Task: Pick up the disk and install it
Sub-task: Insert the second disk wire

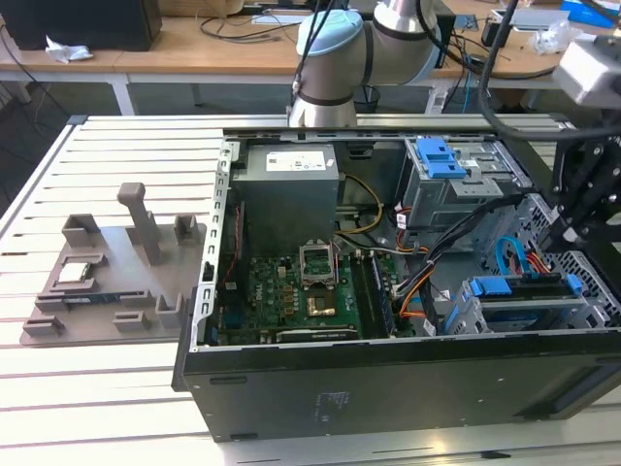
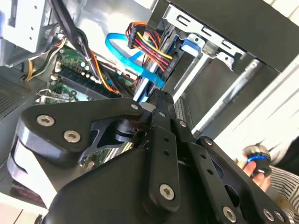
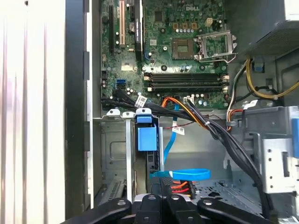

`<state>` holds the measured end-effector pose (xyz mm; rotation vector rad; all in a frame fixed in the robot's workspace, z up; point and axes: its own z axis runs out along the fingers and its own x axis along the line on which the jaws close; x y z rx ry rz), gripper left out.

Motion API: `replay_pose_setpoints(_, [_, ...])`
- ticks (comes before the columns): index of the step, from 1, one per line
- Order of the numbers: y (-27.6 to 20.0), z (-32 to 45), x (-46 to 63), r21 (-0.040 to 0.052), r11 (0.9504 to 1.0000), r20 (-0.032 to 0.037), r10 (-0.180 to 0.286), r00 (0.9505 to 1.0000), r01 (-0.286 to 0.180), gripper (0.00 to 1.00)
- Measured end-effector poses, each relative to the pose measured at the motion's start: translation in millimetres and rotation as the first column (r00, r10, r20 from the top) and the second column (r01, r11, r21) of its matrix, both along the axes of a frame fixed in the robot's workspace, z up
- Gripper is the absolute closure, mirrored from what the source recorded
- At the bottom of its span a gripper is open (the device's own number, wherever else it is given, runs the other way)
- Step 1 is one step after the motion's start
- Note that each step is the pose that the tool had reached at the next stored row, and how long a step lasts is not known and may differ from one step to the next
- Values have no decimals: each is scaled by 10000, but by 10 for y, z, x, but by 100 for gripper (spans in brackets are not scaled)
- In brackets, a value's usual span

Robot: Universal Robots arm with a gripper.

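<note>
Bench [image 1: 116, 146] on the exterior view's left carries a grey fixture [image 1: 107, 282]; the open computer case [image 1: 388, 388] lies beside it. At the right, the disk [image 1: 529, 301] sits in its bay, long axis along the front wall, under the gripper [image 1: 572, 228], whose fingers' opening cannot be told.

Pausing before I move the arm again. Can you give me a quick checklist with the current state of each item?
1. Gripper over the bay end of the case: ok.
2. Disk in the lower bay, blue rails visible: ok.
3. Disk fully seated: cannot tell.
4. Blue data cable clear of the gripper: not ok, it loops close by.
5. People clear: not ok, a hand is beside the case in the second wrist view.
</note>
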<state>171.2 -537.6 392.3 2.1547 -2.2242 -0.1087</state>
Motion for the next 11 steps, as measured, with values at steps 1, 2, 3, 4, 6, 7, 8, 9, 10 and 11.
replay_pose_setpoints(1, [4, 69, 0, -7, 10000, 0, 1, 10000, -1, 89])
replay_pose_setpoints(2, [4, 89, 0, -7, 10000, -1, 0, 10000, 0, 89])
replay_pose_setpoints(3, [4, 91, 0, -5, 10000, 0, 0, 10000, 0, 89])
replay_pose_setpoints(4, [4, 91, 0, -4, 10000, 0, 1, 10000, -1, 89])
replay_pose_setpoints(6, [4, 93, 0, -7, 10000, 0, 0, 10000, 0, 89])
replay_pose_setpoints(7, [4, 93, 0, -7, 10000, 0, 0, 10000, 0, 89])
replay_pose_setpoints(8, [4, 94, 0, -7, 10000, 0, 0, 10000, 0, 89])
replay_pose_setpoints(9, [4, 94, 0, -6, 10000, 0, 0, 10000, 0, 89])
replay_pose_setpoints(10, [4, 94, 0, -7, 10000, 0, 0, 10000, 0, 89])
replay_pose_setpoints(11, [4, 95, 0, -7, 10000, 0, 0, 10000, 0, 89])
